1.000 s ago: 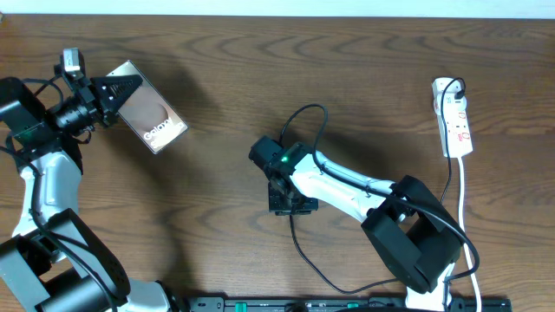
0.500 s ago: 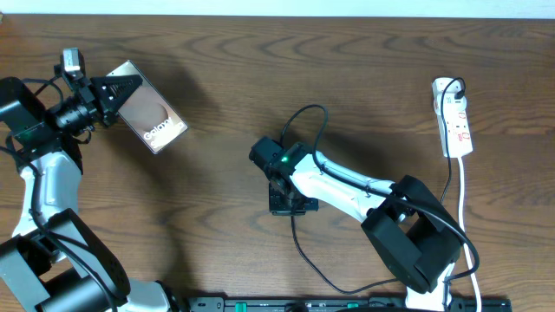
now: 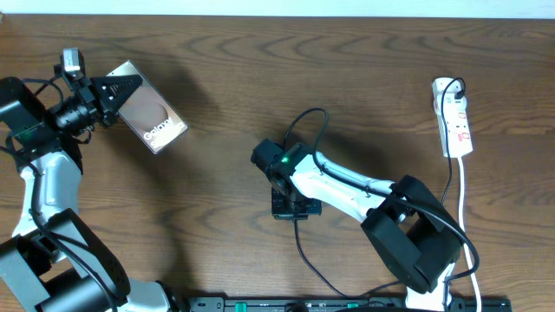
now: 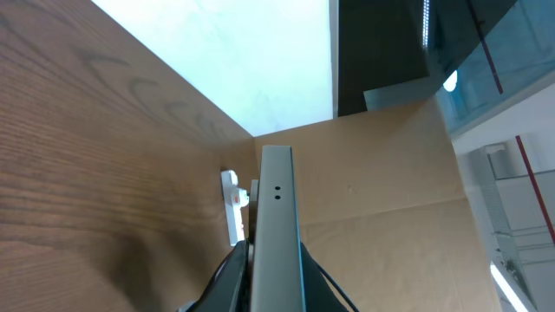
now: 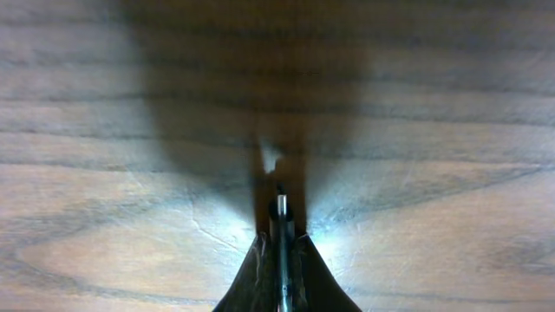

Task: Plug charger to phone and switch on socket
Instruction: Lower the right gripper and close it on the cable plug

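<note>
Your left gripper (image 3: pixel 120 89) pinches the brown-screened phone (image 3: pixel 156 113) near the table's (image 3: pixel 260 61) left edge. Your right gripper (image 3: pixel 293 208), mid-table, is clamped on the charger's (image 5: pixel 280 211) thin tip. The white socket (image 3: pixel 457 121) lies by the right edge.

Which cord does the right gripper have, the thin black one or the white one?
The thin black charger: its plug tip is pinched in the shut right gripper. The white cord trails from the socket, well clear of it.

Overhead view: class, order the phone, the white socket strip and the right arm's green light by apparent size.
1. phone, largest, though held up nearer the camera.
2. socket strip, similar length but narrower.
3. green light, tiny.
</note>
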Controlling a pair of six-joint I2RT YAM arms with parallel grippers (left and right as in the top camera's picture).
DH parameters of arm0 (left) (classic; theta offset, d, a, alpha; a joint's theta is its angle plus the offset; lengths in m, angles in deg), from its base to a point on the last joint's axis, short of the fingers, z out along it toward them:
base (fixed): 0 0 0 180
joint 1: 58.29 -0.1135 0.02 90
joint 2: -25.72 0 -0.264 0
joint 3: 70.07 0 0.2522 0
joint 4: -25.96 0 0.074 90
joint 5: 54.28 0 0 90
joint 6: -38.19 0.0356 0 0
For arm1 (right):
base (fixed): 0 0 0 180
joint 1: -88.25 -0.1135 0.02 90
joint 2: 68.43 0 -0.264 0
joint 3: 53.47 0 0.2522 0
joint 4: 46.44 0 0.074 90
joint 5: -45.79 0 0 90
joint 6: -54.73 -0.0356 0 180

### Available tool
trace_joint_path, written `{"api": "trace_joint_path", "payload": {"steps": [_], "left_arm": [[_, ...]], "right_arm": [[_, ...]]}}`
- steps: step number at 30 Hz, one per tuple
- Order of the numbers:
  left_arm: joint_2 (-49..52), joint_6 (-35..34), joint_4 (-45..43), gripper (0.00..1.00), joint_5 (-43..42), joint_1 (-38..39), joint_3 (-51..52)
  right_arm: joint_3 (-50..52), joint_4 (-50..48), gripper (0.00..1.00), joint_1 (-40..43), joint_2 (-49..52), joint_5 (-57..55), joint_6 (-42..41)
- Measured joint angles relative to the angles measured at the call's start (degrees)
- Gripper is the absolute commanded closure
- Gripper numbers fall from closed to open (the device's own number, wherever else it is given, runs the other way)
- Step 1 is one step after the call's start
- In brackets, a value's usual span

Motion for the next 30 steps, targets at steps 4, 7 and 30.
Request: {"api": "trace_joint_path", "payload": {"steps": [4,7,30], "left_arm": [[0.0,0.0,0.0,0.92,0.09,0.0,0.0],[0.0,0.0,0.0,0.93,0.09,0.0,0.0],[0.0,0.0,0.0,0.92,0.09,0.0,0.0]], "right_arm": [[0.5,-0.09,0.93,0.0,-0.15,1.16,-0.17],[0.74,0.0,0.92,0.0,-0.26,2.14,-0.26],[2.6,-1.22,0.85,0.98,-1.01,6.82,-0.26]]}}
